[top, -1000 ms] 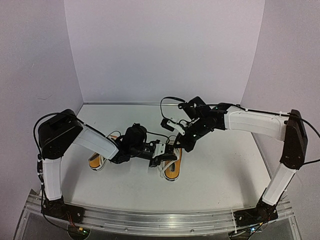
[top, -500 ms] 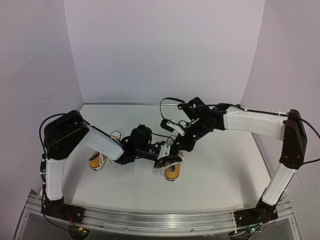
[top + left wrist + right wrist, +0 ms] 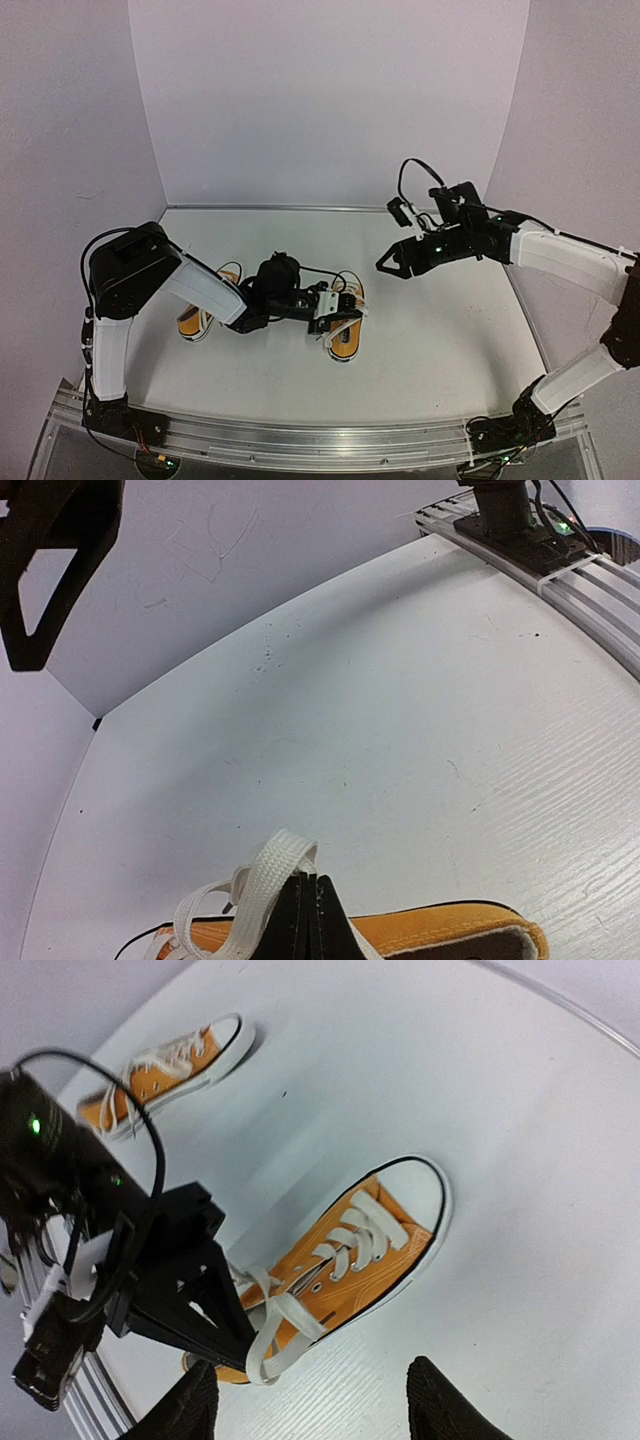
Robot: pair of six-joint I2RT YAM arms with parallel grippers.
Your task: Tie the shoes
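Two orange-yellow shoes with white laces lie on the white table. The nearer shoe (image 3: 346,322) (image 3: 365,1240) has my left gripper (image 3: 325,310) (image 3: 308,898) shut on a loop of its white lace (image 3: 262,872) (image 3: 280,1312) at the ankle end. The orange side of this shoe (image 3: 450,927) shows just beyond the fingers. The other shoe (image 3: 193,318) (image 3: 165,1063) lies to the left, partly hidden by my left arm in the top view. My right gripper (image 3: 394,262) (image 3: 320,1415) hangs open above the table, to the right of the nearer shoe, with nothing between its fingers.
The white table (image 3: 440,340) is walled by white panels at the back and sides. An aluminium rail (image 3: 330,440) (image 3: 565,565) with the arm bases runs along the near edge. The left arm (image 3: 200,285) stretches low across the table's left half.
My right gripper has opened and swung up and away to the right from the nearer shoe. My left gripper stays shut on the lace, having edged slightly right.
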